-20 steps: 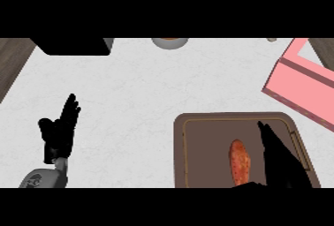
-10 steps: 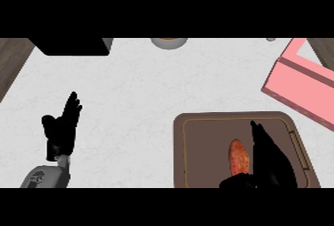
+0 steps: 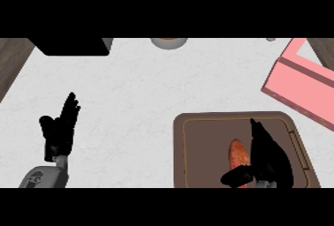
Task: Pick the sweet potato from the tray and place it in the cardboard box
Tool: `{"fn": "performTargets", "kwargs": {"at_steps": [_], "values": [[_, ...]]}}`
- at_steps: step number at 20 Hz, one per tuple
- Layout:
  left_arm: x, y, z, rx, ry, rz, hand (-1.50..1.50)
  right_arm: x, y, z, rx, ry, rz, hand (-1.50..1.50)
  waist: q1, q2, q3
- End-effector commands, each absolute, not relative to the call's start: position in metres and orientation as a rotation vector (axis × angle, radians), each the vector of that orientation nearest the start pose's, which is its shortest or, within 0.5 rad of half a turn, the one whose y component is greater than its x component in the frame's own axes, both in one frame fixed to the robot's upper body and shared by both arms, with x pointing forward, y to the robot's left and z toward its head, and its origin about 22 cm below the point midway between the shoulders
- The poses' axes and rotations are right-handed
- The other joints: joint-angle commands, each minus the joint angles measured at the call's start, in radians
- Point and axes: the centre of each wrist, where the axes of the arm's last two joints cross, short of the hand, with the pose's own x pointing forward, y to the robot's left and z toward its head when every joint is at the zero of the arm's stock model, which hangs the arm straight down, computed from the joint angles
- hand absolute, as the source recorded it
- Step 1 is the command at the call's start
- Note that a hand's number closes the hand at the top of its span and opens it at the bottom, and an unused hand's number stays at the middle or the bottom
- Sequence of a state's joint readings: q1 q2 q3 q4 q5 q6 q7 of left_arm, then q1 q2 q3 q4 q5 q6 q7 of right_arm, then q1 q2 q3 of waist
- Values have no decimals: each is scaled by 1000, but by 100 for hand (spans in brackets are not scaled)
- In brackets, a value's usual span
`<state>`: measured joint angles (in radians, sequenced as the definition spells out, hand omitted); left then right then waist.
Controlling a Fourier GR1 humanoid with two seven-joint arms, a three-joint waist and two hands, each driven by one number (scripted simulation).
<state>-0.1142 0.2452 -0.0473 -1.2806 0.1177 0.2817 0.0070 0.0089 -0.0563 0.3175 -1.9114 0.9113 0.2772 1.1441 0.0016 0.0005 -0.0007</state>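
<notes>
An orange sweet potato (image 3: 236, 153) lies lengthwise on the brown tray (image 3: 202, 150) at the lower right of the head view. My right hand (image 3: 269, 154) rests on the tray just right of it, fingers straight and pointing away, thumb reaching over the potato's near end, which it hides. The pink cardboard box (image 3: 301, 81) sits at the right edge, beyond the tray. My left hand (image 3: 60, 128) stays open at the lower left, fingers up.
A black appliance (image 3: 68, 46) occupies the far left of the counter. A small round bowl (image 3: 169, 42) stands at the far edge, centre. Dark wood shows at the far left and right corners.
My right hand has moved left and slightly forward over the tray, closer to the sweet potato, its thumb now reaching over the potato's near end. The left hand barely moved.
</notes>
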Motion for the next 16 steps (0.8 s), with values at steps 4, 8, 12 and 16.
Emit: {"fn": "performTargets", "kwargs": {"at_steps": [4,8,12,16], "values": [[253,272,-30,305,-1388,32,0,219,-157,63,-902,-496,599,-150,3,-2,1],[270,265,-19,292,-1393,48,0,230,-154,63,-906,-506,631,-150,0,-1,1],[264,295,-21,303,-1380,59,0,233,-158,40,-882,-507,605,-150,2,0,1],[240,282,-22,300,-1379,65,0,230,-165,40,-888,-499,614,-150,4,-2,1]]}}
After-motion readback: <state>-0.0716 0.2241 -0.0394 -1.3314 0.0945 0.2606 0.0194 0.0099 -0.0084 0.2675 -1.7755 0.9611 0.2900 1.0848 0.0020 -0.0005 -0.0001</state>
